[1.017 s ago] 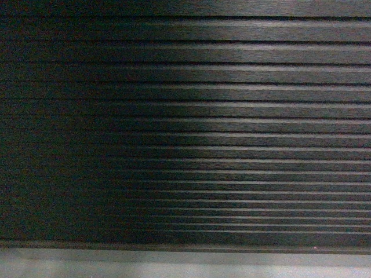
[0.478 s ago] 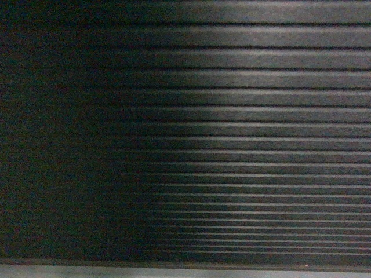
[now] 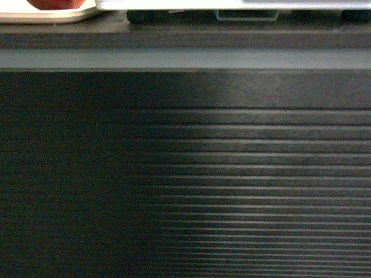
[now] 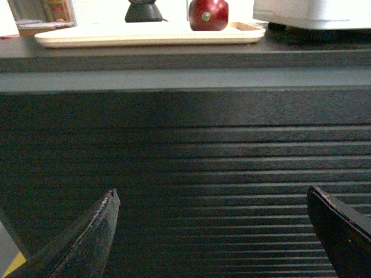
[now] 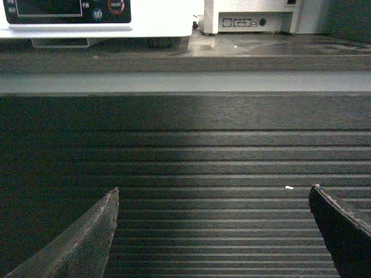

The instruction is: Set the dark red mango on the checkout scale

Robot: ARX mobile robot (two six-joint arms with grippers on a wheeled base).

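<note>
The dark red mango [image 4: 208,14] sits on a beige tray [image 4: 116,37] atop the checkout surface [image 4: 174,58], upper centre of the left wrist view, above the released left end effector [image 4: 211,231]. The scale [image 5: 145,23] lies rightward; right end effector [image 5: 211,231] likewise released.

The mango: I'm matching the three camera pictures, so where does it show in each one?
Head: the mango is only a red sliver at the top left edge, on the beige tray.
Left wrist: top centre, sitting on the tray near its right end.
Right wrist: not in it.
Shared landmark: the grey edge strip of the checkout counter runs across all three.
</note>
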